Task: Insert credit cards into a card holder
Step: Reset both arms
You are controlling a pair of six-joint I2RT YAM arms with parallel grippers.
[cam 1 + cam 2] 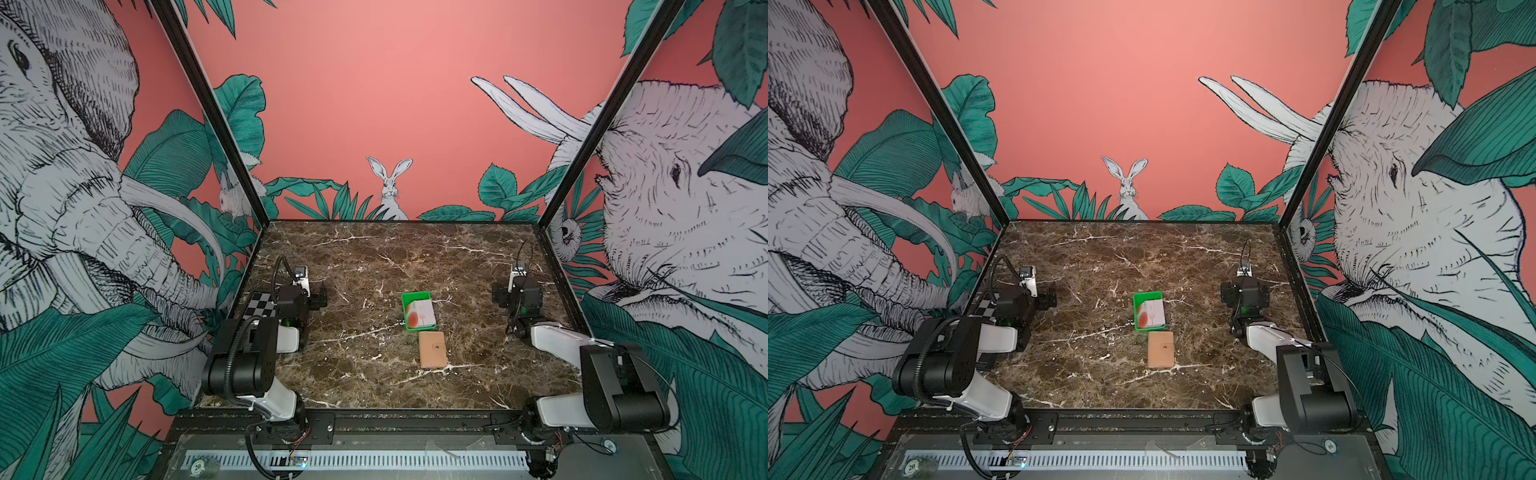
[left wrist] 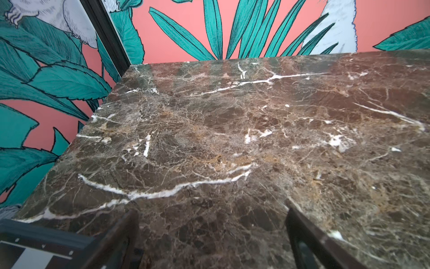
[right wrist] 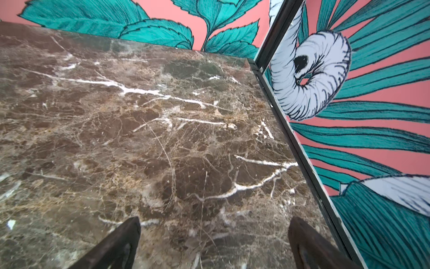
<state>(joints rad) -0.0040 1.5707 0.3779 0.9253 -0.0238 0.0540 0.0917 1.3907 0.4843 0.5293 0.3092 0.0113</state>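
Observation:
The credit cards (image 1: 422, 313) (image 1: 1152, 313) lie stacked in a small green tray (image 1: 415, 296) (image 1: 1147, 296) at mid-table; the top card is white with a red-orange circle. Just in front of the tray lies the card holder (image 1: 432, 349) (image 1: 1160, 348), a tan wallet folded shut with its stud facing up. My left gripper (image 1: 319, 300) (image 2: 211, 209) hovers open far to the left of both. At the right side my right gripper (image 1: 498, 293) (image 3: 215, 219) is open too. Both wrist views show only bare marble between the fingers.
The brown marble table (image 1: 374, 257) is walled by printed panels at the left, right and back. A checkerboard plate (image 1: 262, 305) lies under the left arm. A black rail (image 1: 415, 419) runs along the front edge, carrying both arm bases.

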